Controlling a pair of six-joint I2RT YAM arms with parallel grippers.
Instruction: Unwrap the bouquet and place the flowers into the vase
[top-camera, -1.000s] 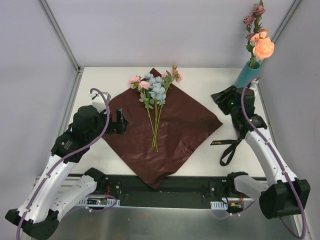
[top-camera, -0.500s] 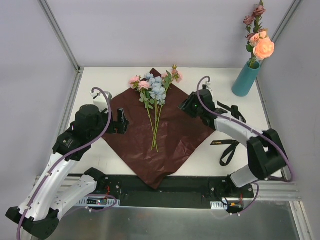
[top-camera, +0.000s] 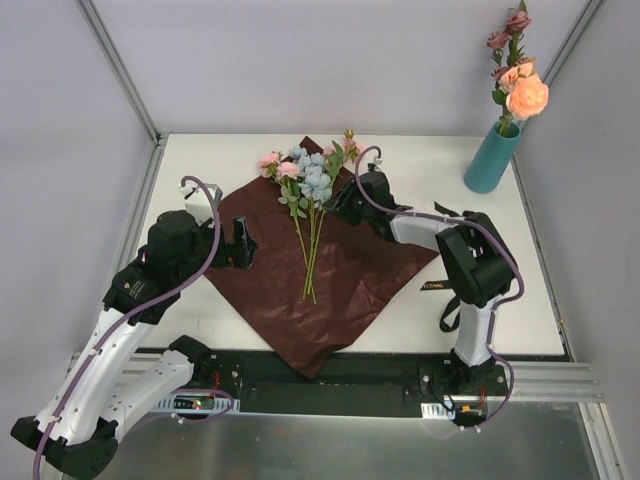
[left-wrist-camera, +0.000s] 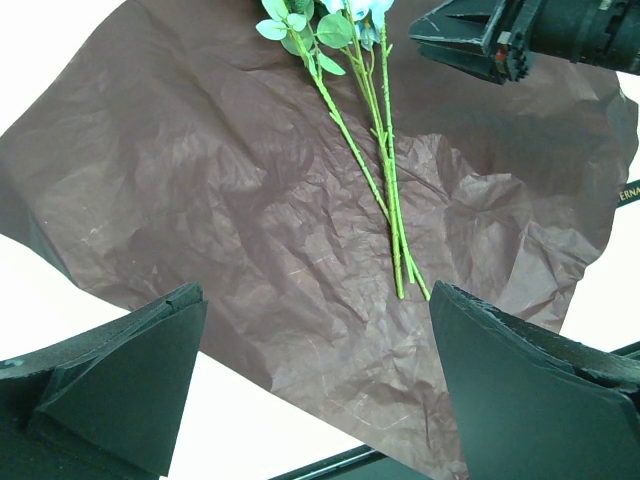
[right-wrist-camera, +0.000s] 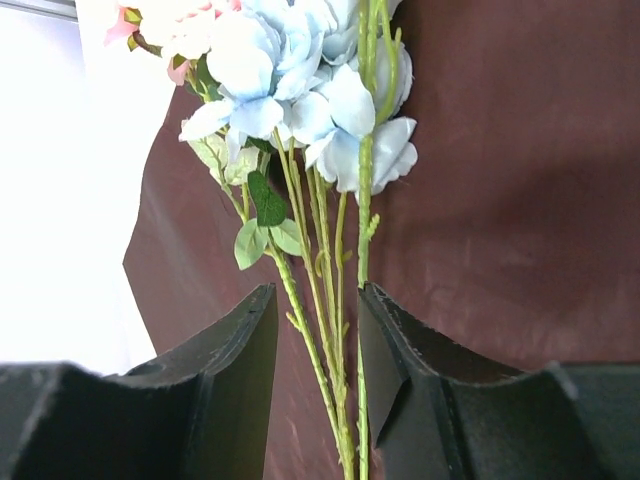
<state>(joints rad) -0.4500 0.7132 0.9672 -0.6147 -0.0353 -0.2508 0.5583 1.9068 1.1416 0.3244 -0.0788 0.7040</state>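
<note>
The bouquet lies unwrapped. Its pink and pale blue flowers (top-camera: 310, 190) rest on the flat maroon paper (top-camera: 350, 270), stems pointing toward me. My right gripper (top-camera: 338, 206) hovers low over them, open. Its fingers (right-wrist-camera: 235, 350) are just right of the green stems (right-wrist-camera: 322, 290) just below the blue blooms (right-wrist-camera: 300, 90), not yet around them. My left gripper (top-camera: 243, 243) stands wide open and empty over the paper's left edge (left-wrist-camera: 200, 200). It looks at the stem ends (left-wrist-camera: 400, 260). The teal vase (top-camera: 492, 158) stands at the back right with pink, peach and mauve flowers (top-camera: 520, 80) in it.
A black ribbon (top-camera: 458, 298) lies on the white table right of the paper, near my right arm. The enclosure's walls and metal posts (top-camera: 120, 70) bound the table at back and sides. The black base rail (top-camera: 330, 375) runs along the near edge.
My right arm has swung left from beside the vase to over the flowers on the paper, with its jaws now just right of the stems. The left arm has stayed put.
</note>
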